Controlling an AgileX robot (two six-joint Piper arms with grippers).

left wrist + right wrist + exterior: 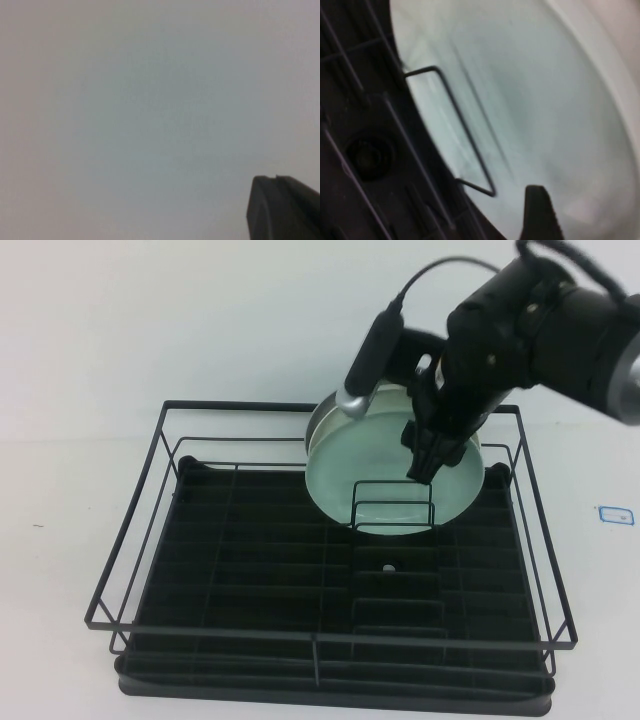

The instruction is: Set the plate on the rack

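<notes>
Upright on its edge, the plate (390, 465) stands in the far, right-hand part of the rack (150, 510), its pale mint-green face turned toward the camera and its lower rim tucked behind the small wire dividers (392, 502) that rise from the black ribbed tray (260, 580). From the upper right of the high view the right gripper (428, 455) reaches down over the plate's top edge, its dark fingers (436, 440) lying against the front face, to the right of centre; whether they pinch the rim or merely rest against it cannot be told. A whiter plate (318, 425) stands close behind the green one, only its left rim showing. In the right wrist view the plate (530, 105) fills most of the picture, one dark fingertip (537, 212) poking in at the edge over its glossy surface, with a bent wire divider (462, 130) crossing in front and the tray's ribs (360, 150) beside it. On the left wrist view the left gripper (282, 207) shows only as a dark corner against the bare pale backdrop (150, 110), so the set of its fingers cannot be told
</notes>
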